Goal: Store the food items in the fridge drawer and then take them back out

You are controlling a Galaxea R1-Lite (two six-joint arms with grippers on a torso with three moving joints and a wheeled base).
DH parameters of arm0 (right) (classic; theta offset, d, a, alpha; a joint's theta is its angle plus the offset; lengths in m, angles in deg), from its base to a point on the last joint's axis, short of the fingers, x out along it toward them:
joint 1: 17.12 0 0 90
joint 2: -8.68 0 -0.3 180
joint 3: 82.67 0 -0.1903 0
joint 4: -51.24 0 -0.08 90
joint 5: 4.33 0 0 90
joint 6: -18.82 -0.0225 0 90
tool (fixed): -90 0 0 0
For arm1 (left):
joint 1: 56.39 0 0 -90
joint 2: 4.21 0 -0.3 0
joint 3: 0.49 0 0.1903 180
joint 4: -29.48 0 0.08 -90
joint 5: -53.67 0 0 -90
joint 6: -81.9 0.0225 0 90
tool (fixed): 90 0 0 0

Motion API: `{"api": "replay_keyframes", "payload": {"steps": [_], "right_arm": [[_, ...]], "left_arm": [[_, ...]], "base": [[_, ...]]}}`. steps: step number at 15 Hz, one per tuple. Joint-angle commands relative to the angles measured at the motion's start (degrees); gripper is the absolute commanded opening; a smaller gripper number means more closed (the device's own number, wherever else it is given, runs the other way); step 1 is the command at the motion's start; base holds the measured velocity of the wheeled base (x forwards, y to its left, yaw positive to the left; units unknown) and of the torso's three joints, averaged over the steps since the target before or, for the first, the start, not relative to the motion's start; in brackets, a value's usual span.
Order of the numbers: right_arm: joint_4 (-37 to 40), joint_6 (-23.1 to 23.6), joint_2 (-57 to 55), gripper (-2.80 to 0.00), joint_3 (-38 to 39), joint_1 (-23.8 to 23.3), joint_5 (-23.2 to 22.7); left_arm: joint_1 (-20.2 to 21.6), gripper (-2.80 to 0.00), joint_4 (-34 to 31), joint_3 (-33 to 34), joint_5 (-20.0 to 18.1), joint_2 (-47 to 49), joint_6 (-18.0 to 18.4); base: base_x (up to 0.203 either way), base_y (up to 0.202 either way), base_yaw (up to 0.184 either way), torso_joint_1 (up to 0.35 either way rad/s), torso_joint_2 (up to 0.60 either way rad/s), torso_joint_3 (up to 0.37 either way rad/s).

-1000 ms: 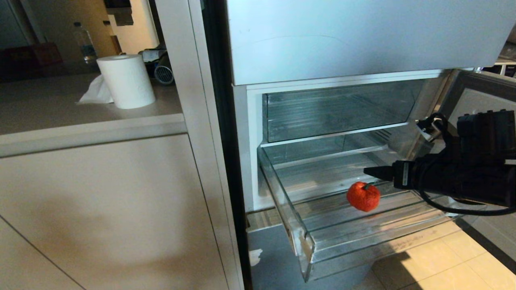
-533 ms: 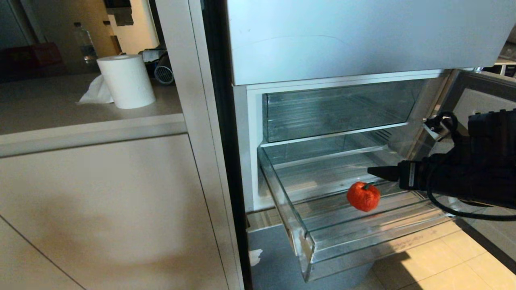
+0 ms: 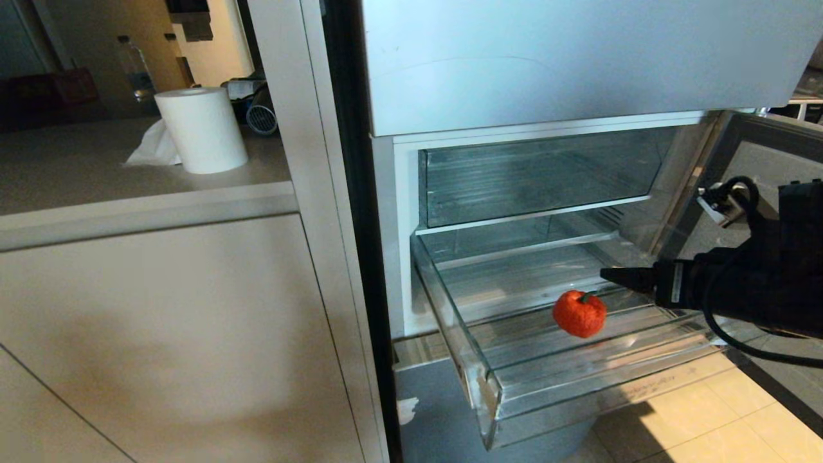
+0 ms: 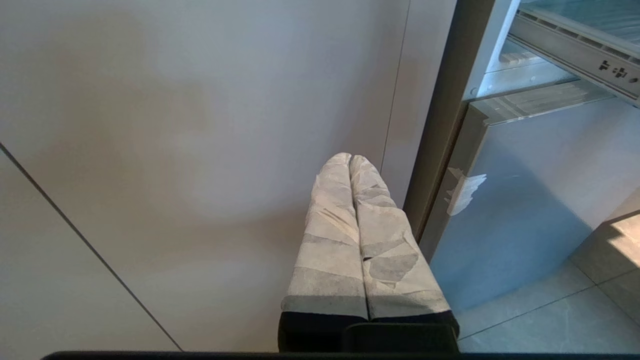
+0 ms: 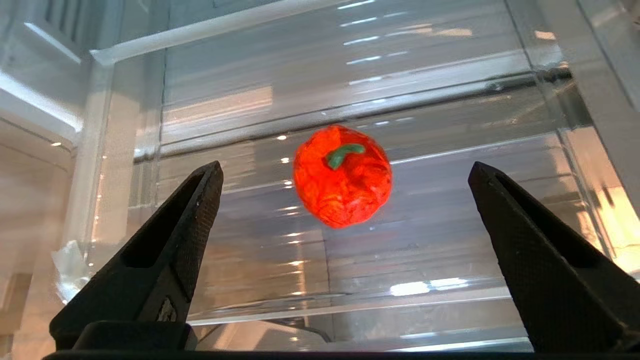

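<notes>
My right gripper [image 5: 345,175], jaws spread wide and empty, hovers beside the orange-red fruit [image 3: 579,313] lying in the pulled-out fridge drawer [image 3: 488,392]; my left gripper [image 4: 351,162] is pressed shut.

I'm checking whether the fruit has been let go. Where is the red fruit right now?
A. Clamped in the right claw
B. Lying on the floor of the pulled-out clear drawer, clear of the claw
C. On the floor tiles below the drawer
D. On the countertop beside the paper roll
B: the red fruit lies on the fridge drawer floor, while the right claw stands wide open, neither finger touching it.
</notes>
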Motion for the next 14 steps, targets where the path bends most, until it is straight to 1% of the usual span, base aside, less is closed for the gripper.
{"api": "replay_keyframes", "payload": {"steps": [1, 4, 8, 10, 11, 14], "right_arm": [[-0.1, -0.1, 0.3, 0.00, 0.2, 0.0, 0.0], [0.0, -0.1, -0.6, 0.00, 0.8, 0.1, -0.2], [1.6, -0.2, 11.3, 0.00, 2.3, 0.6, -0.3], [4.3, -0.1, 17.1, 0.00, 3.0, 0.7, -0.3], [5.8, -0.1, 20.1, -2.80, 3.6, 0.7, -0.4], [10.4, 0.0, 28.5, -2.80, 6.6, 0.7, -0.6]], "left_arm": [[0.0, -2.80, 0.1, 0.1, 0.0, 0.1, 0.0], [0.0, -2.80, 0.0, 0.1, 0.0, 0.1, 0.0], [0.0, -2.80, 0.0, 0.1, 0.0, 0.0, 0.0], [0.0, -2.80, 0.0, 0.1, 0.0, 0.1, 0.0], [0.0, -2.80, 0.0, 0.1, 0.0, 0.1, 0.0], [0.0, -2.80, 0.0, 0.1, 0.0, 0.1, 0.0]], "base": [[0.000, 0.000, 0.000, 0.000, 0.00, 0.000], [0.000, 0.000, 0.000, 0.000, 0.00, 0.000], [0.000, 0.000, 0.000, 0.000, 0.00, 0.000], [0.000, 0.000, 0.000, 0.000, 0.00, 0.000], [0.000, 0.000, 0.000, 0.000, 0.00, 0.000], [0.000, 0.000, 0.000, 0.000, 0.00, 0.000]]}}
